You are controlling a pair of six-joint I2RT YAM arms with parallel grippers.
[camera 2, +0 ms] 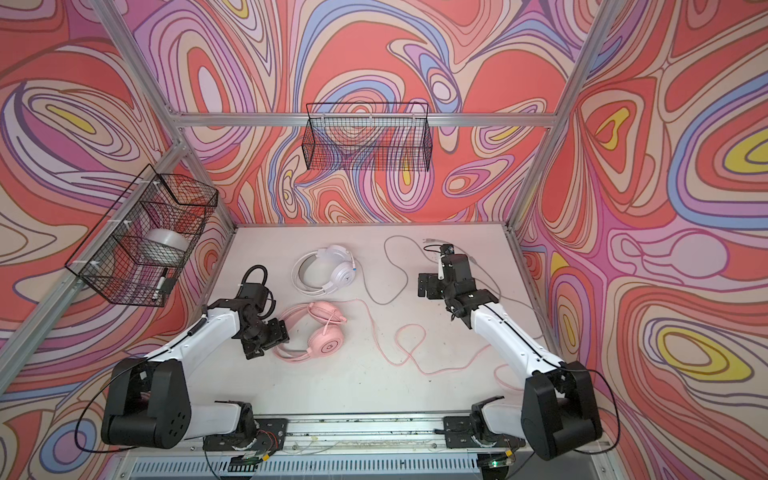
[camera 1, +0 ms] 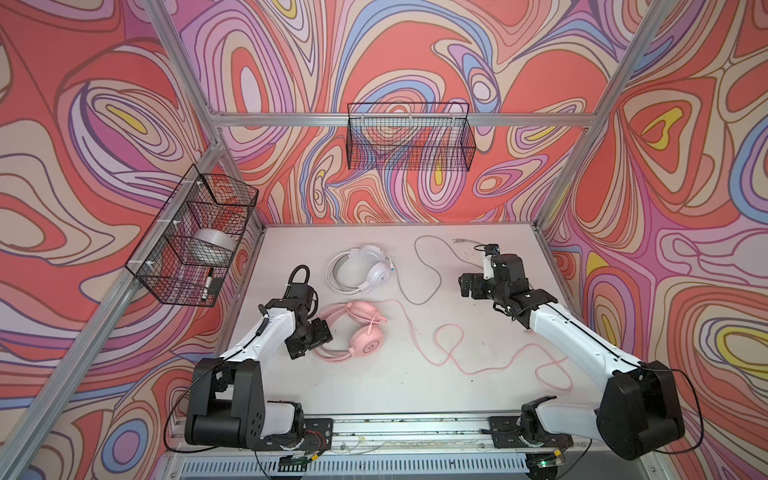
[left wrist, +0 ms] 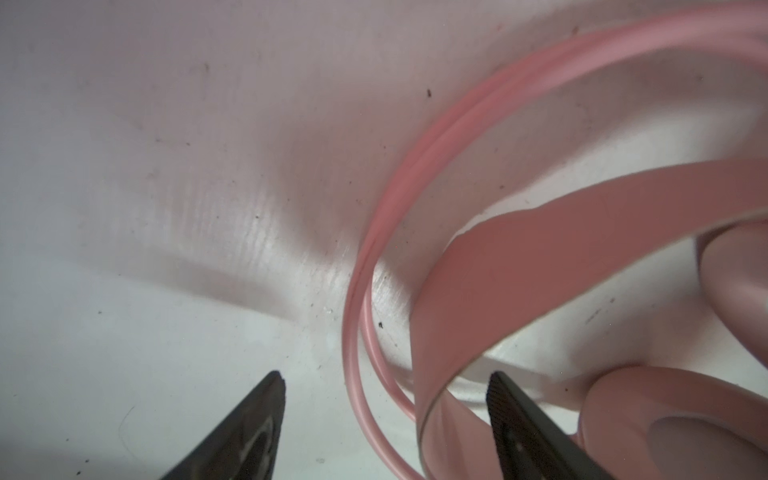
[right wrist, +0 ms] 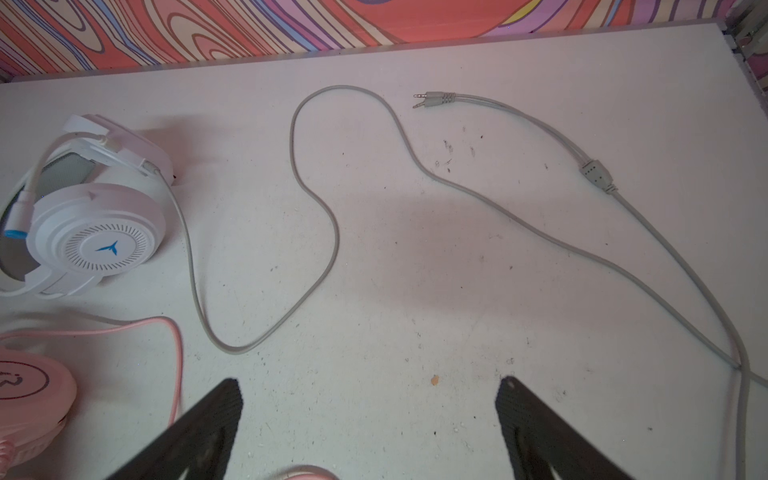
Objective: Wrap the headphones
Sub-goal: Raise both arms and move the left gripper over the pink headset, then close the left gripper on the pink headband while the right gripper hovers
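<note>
The pink headset lies on the table with its cups to the right and its headband arching toward my left gripper. That gripper's jaws stand apart, straddling the band; this is my nearer arm. My right gripper hangs wide and empty, well apart, above the white headset's grey cable. In both top views my wrist hides the band's crown. I cannot tell whether a pad touches the strap. The pink cable's far end vanishes under my right arm.
</note>
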